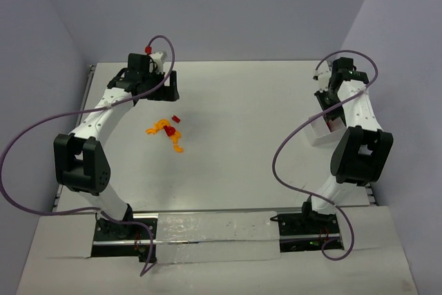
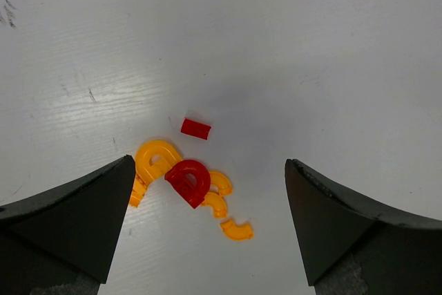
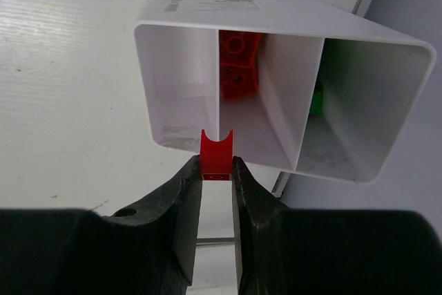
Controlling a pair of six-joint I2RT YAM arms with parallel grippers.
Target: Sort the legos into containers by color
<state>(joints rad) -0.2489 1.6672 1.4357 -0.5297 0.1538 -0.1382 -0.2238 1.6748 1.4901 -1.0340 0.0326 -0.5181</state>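
Right end effector point(image 3: 216, 170) pinched a red lego point(image 3: 216, 155) at the near rim of the bin point(image 3: 387, 115); left end effector point(image 2: 210, 162), well left of the bin, stood spread.

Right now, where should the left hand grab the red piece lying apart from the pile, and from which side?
Probably from straight above, by the short ends of the small red piece: it lies flat, those ends face the open left hand, and the arches crowd one long edge.

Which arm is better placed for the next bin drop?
Right. The right end effector pinches a small red arched brick at the rim of the white divided plastic bin holding red bricks. The left end effector hangs open over the loose pieces.
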